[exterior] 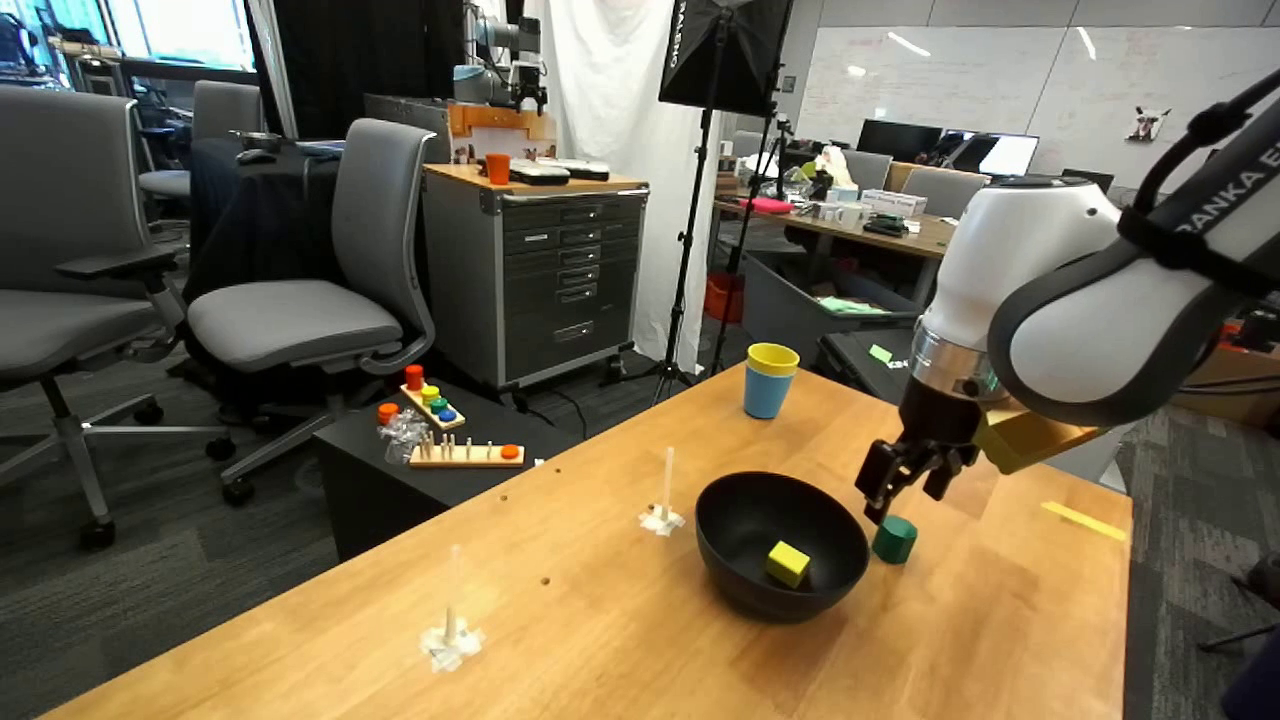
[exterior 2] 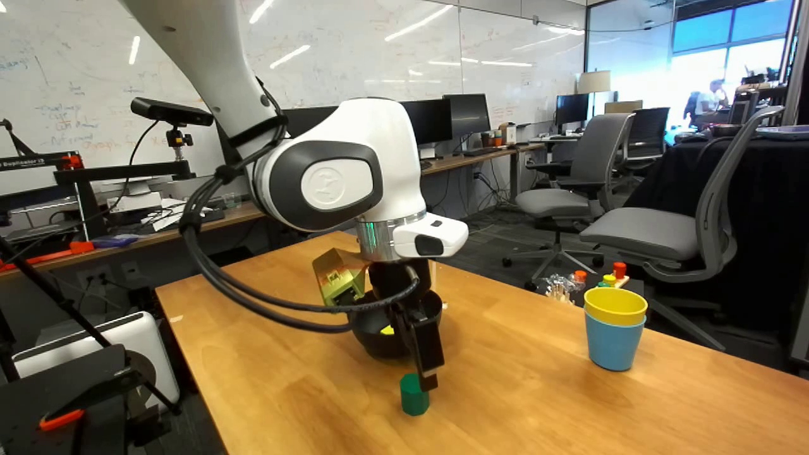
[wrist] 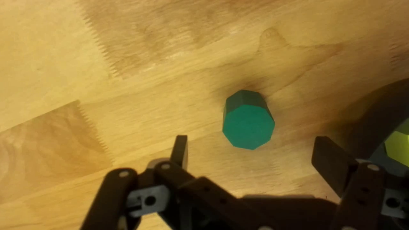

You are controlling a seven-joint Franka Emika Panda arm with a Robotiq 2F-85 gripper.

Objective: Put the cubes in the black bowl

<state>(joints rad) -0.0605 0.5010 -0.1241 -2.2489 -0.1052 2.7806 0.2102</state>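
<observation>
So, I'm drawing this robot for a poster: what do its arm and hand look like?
The arm is rounded and white with dark grey trim, a silvery ring, black cables and partly hidden "RANKA E" lettering. The hand is black, with two jointed fingers.

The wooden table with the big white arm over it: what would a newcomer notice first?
Probably the white arm, reaching over the table, its gripper open near the green block. Next, perhaps, the black bowl on the table near that block, with the yellow cube inside.
</observation>
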